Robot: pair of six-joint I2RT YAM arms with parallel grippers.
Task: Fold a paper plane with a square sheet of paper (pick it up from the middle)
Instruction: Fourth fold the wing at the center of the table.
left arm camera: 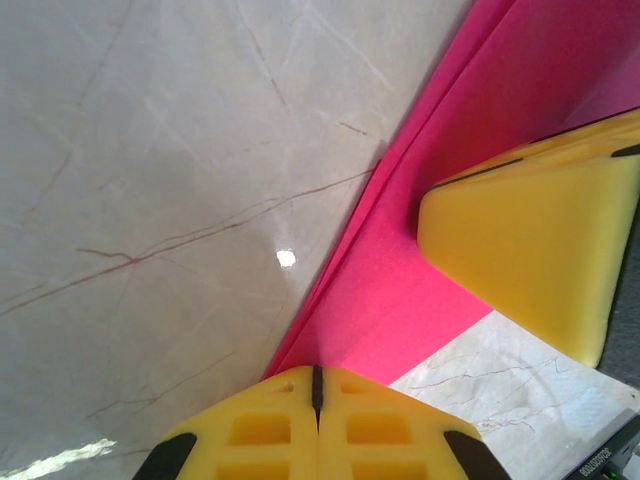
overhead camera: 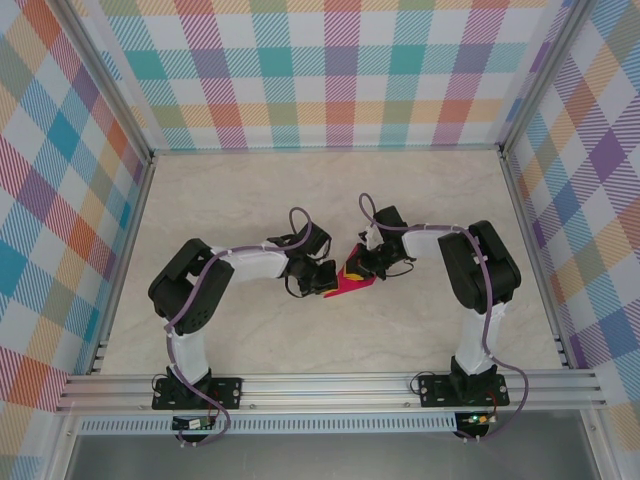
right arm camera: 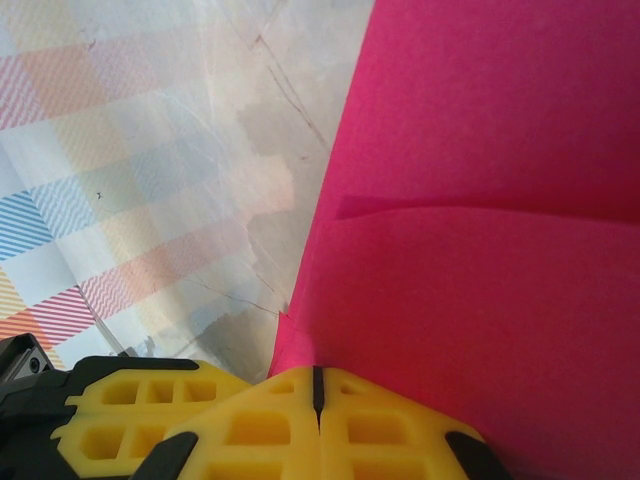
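The magenta-pink sheet of paper [overhead camera: 354, 284] lies folded into a small layered wedge on the marble table between my two arms. My left gripper [overhead camera: 327, 279] is shut, its yellow tips [left arm camera: 316, 372] set down on the near end of the paper [left arm camera: 400, 270], where the stacked fold edges run together. My right gripper [overhead camera: 360, 267] is shut too, its tips [right arm camera: 316, 374] down at a corner of the paper [right arm camera: 480, 250], where a folded flap shows. One of its fingers [left arm camera: 530, 240] rests on the sheet in the left wrist view. I see no paper between either pair of jaws.
Pale marble tabletop [overhead camera: 250, 200] stretches around the paper on all sides. Plaid walls and aluminium rails [overhead camera: 330, 150] fence it in. The two grippers stand almost tip to tip, and the left gripper's fingers [right arm camera: 120, 420] show at the lower left of the right wrist view.
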